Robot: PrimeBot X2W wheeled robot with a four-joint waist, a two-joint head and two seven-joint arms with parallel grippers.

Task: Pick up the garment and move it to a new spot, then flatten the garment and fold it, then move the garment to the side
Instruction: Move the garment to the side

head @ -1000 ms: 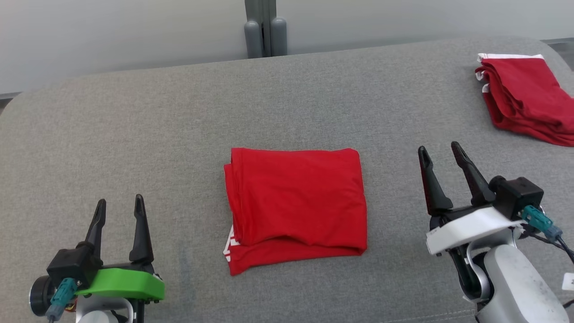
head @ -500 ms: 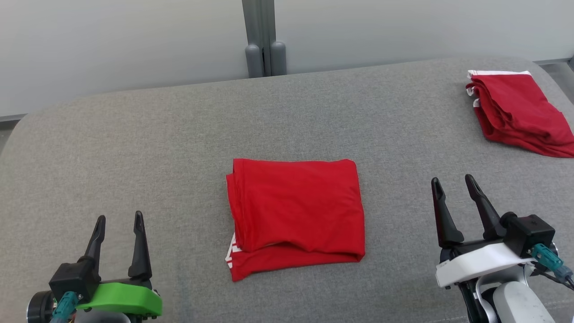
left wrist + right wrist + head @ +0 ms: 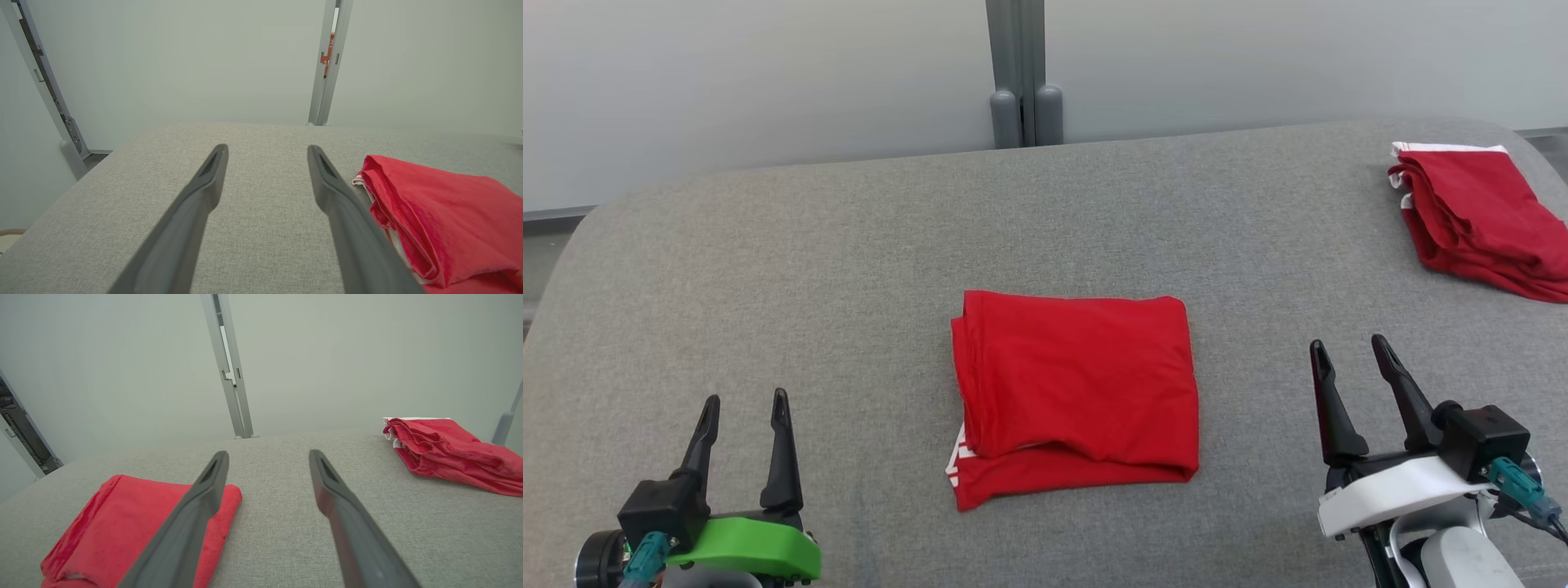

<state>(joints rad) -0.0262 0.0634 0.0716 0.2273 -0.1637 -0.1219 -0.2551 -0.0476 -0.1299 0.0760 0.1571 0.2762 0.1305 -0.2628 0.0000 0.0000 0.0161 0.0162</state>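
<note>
A red garment (image 3: pixel 1074 392) lies folded into a neat rectangle at the middle of the grey padded table (image 3: pixel 849 269), a white-striped edge peeking out at its lower left. My left gripper (image 3: pixel 745 405) stands open at the lower left, well clear of the garment. At the lower right my right gripper (image 3: pixel 1350 351) is open too, apart from it. In the left wrist view the garment (image 3: pixel 441 212) sits just right of the open left gripper (image 3: pixel 267 151). In the right wrist view the garment (image 3: pixel 122 522) lies to the left, behind one finger of the right gripper (image 3: pixel 267 456).
A second red garment (image 3: pixel 1478 216) with white trim lies loosely folded at the table's far right edge, also in the right wrist view (image 3: pixel 445 451). A grey metal post (image 3: pixel 1019 73) stands behind the table against the pale wall. The table's rounded left edge (image 3: pixel 81 175) drops off.
The head camera has tilted and shifted, so the whole picture sits lower. My right gripper has drawn back toward me from beside the garment. The garment lies as before.
</note>
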